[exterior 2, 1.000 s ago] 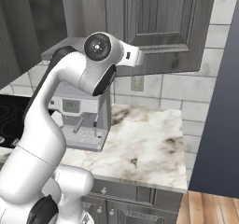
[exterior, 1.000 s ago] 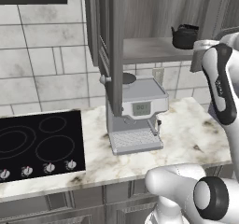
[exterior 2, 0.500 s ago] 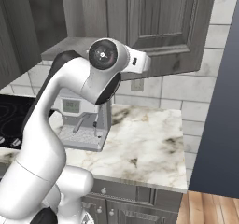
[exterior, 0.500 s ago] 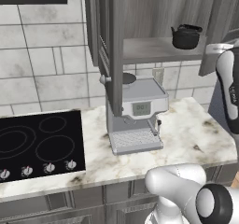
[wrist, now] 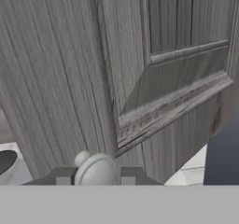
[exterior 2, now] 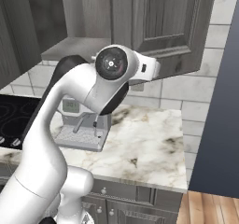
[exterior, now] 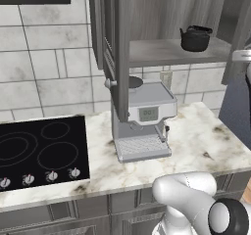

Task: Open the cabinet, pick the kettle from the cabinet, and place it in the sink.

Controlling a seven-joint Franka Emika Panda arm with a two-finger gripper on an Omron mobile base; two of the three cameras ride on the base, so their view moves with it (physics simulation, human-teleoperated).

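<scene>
The dark grey wood-grain cabinet point(exterior: 162, 53) hangs above the counter with its left door point(exterior: 119, 48) swung wide. The black kettle point(exterior: 195, 38) sits upright on the inner shelf, toward the right. In the hand view, the right door's raised panel point(wrist: 177, 64) fills the frame. Its round metal knob point(wrist: 95, 168) sits between my two fingertips, and my gripper point(wrist: 95, 175) is shut on it. From the right base camera, my arm reaches up to the lower edge of that right door point(exterior 2: 163, 27), which stands partly open. The sink is out of view.
A boxy silver coffee machine point(exterior: 144, 120) stands on the marble counter point(exterior: 196, 141) directly under the cabinet. A black cooktop point(exterior: 39, 151) lies at the left. A dark panel point(exterior 2: 219, 101) rises at the counter's right end.
The right door has swung further open with my hand on its knob. My arm has moved right, out past the edge of the left base view, uncovering the kettle.
</scene>
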